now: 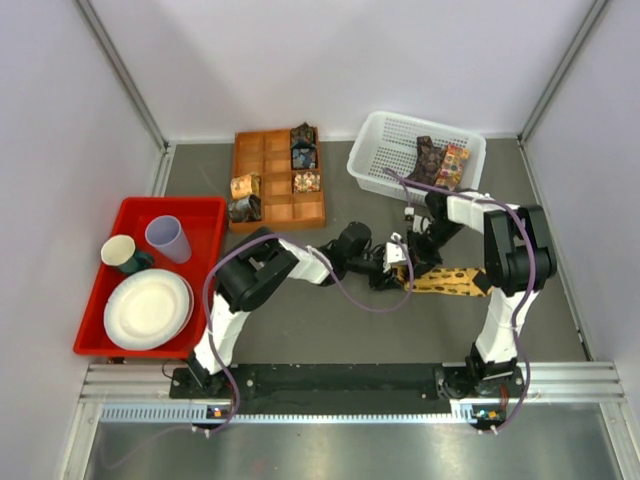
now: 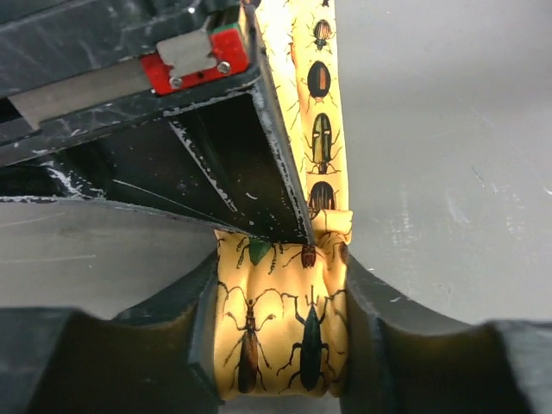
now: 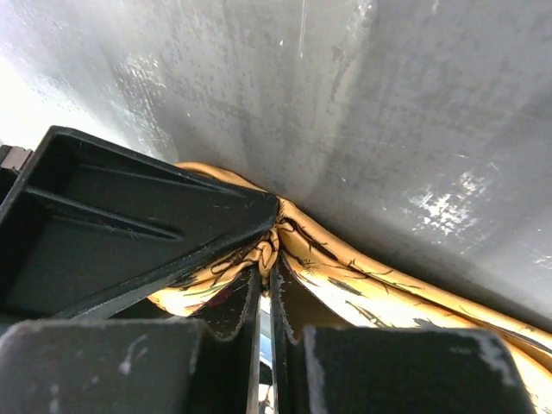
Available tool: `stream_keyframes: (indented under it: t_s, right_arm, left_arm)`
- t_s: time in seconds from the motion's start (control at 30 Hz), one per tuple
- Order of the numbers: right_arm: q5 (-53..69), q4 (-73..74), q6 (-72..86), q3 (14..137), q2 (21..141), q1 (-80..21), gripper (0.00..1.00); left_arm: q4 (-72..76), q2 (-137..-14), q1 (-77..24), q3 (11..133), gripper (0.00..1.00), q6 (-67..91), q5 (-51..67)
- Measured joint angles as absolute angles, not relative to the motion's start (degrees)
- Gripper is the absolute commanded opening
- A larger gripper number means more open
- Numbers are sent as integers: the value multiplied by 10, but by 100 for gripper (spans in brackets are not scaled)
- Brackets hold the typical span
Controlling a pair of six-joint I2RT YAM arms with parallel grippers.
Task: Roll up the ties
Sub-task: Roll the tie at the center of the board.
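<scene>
Grey table — yellow tie squeezed inside left claw.

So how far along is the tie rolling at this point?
Done: several rolled ties sit in the orange tray. In hand: the yellow tie, with its end rolled up between the left claw fingers and the right claw pinching the fabric; the rest trails unrolled. Left: finishing this roll, then apparently the basket ties in the white basket.
</scene>
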State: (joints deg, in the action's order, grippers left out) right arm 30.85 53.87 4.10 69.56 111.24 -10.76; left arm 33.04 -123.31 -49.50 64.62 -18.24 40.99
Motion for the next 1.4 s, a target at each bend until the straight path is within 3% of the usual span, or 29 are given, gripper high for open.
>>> stream_keyframes:
  t_s: [0.07, 0.27, 0.43, 0.6, 0.9, 0.93, 1.13, 1.27, 1.37, 1.4]
  right_arm:
    - [308, 541, 41, 699, 1114, -108, 2]
    - [321, 538, 27, 709, 1117, -107, 31]
    - [370, 543, -1, 733, 1116, -85, 46]
    - [453, 544, -15, 726, 1089, -62, 52]
    - [508, 517, 3, 673, 1078, -108, 48]
    - [505, 515, 6, 671, 1081, -112, 37]
    - [501, 493, 25, 673, 1098, -122, 0]
    - [495, 492, 31, 677, 1103, -122, 0]
    - [483, 491, 32, 676, 1103, -122, 0]
    - [478, 491, 32, 676, 1103, -122, 0]
  left_arm:
    - [313, -1232, -495, 653, 26, -189, 411]
    - [198, -1190, -499, 658, 20, -235, 355]
    - [74, -1149, -499, 661, 21, -280, 302]
    - [-3, -1146, -506, 691, 28, -303, 271]
    - [-92, -1157, -519, 744, 39, -314, 230]
    - [-96, -1157, -520, 746, 40, -315, 227]
    - [-108, -1158, -526, 752, 52, -315, 215]
    - [-108, -1158, -526, 753, 67, -313, 213]
    - [-117, -1159, -524, 759, 99, -301, 213]
    - [-116, -1159, -519, 758, 99, -295, 218]
